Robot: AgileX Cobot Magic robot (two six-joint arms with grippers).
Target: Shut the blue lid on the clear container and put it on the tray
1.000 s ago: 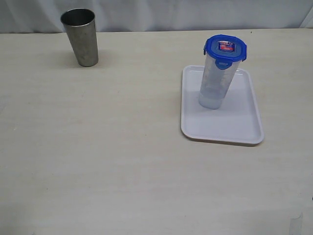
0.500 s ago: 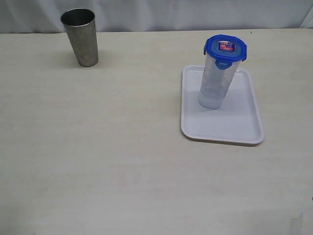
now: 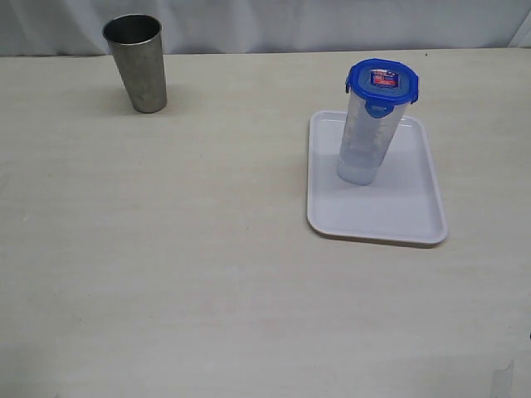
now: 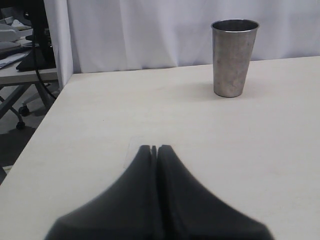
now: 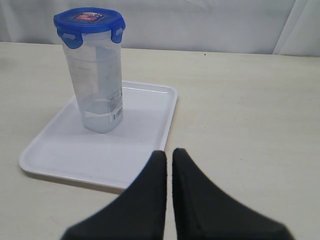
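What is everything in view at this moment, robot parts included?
clear container: one, transparent, upright on the tray
blue lid: one, bright blue with a red-and-white label, on top of the clear container
tray: one, white, on the table, right in the exterior view
metal cup: one, grey, upright, far left of the table
table: one, pale beige, under everything
curtain: one, white, behind the table
left gripper: one, black, shut, empty, facing the metal cup
right gripper: one, black, shut, empty, near the tray's edge
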